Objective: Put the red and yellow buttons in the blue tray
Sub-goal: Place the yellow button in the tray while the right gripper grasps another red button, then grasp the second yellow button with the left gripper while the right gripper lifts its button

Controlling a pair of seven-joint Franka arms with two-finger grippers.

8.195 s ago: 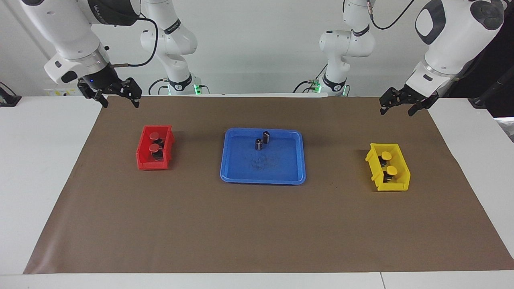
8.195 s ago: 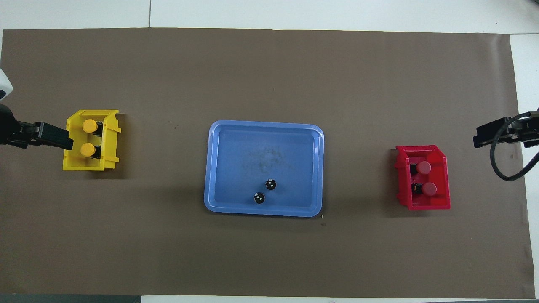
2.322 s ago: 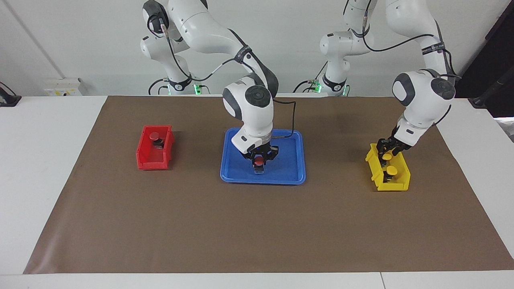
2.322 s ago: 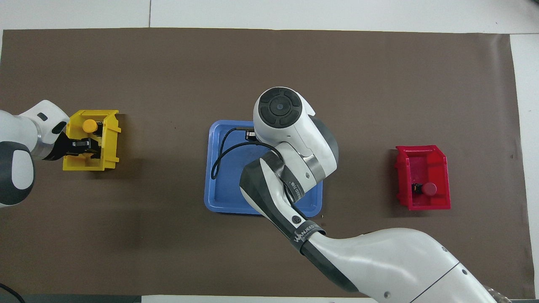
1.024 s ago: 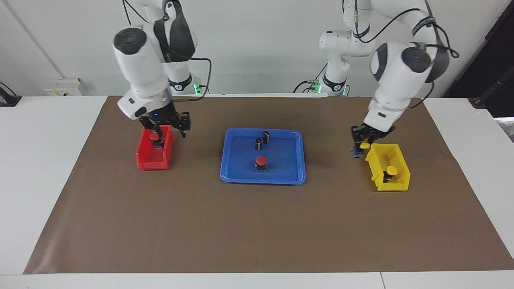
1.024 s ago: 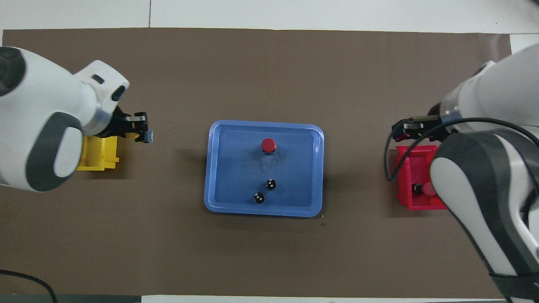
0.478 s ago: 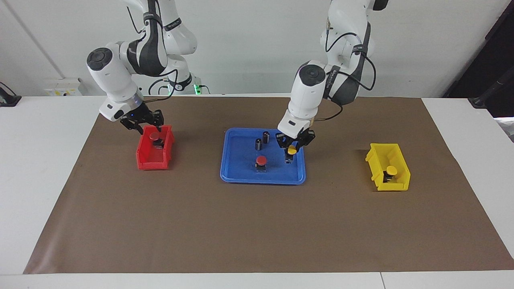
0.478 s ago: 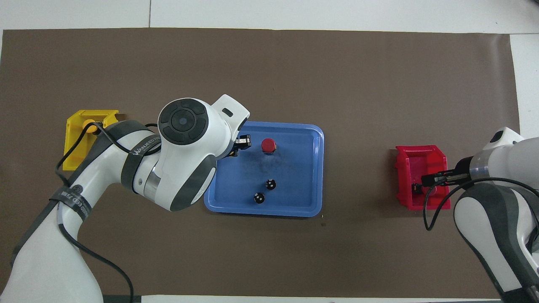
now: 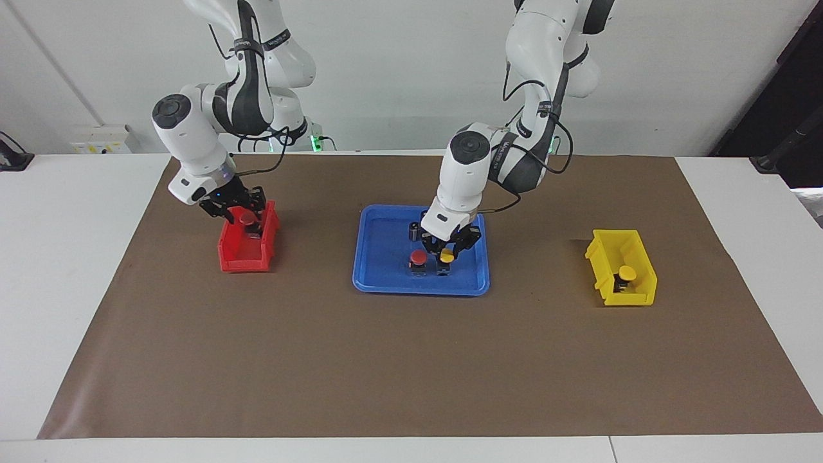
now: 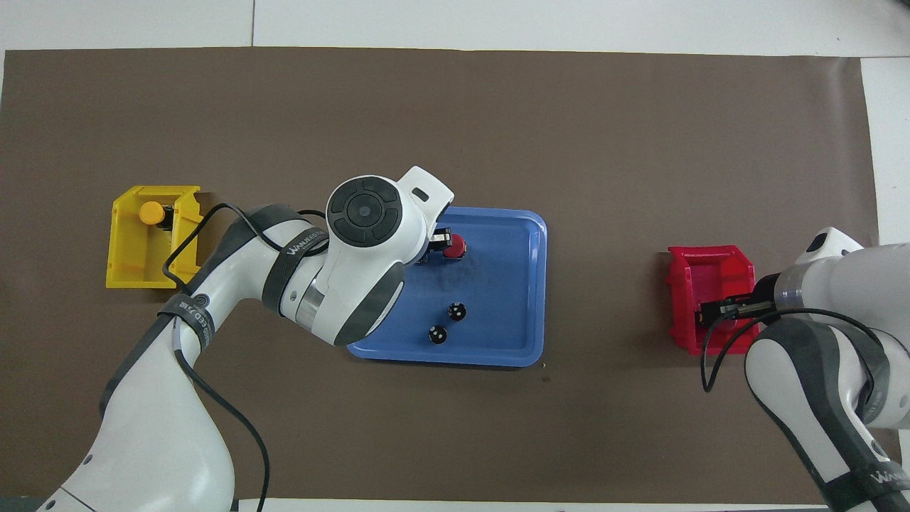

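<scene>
The left gripper (image 9: 447, 247) lowers a yellow-capped button (image 9: 446, 256) into the blue tray (image 9: 379, 283), gripping it just beside a red-capped button (image 9: 418, 258) already standing there, apparently to seat it upright. The right gripper (image 9: 239, 211) reaches into the red bin (image 9: 233, 254), fingers either side of the last red button (image 9: 247, 219); another yellow button (image 9: 626, 274) waits in the yellow bin (image 9: 638, 294).

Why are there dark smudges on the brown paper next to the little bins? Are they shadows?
Yes, soft shadows: in the facing view one lies beside the yellow bin and one beside the red bin, each toward the blue tray. In the overhead view the left arm covers a corner of the blue tray.
</scene>
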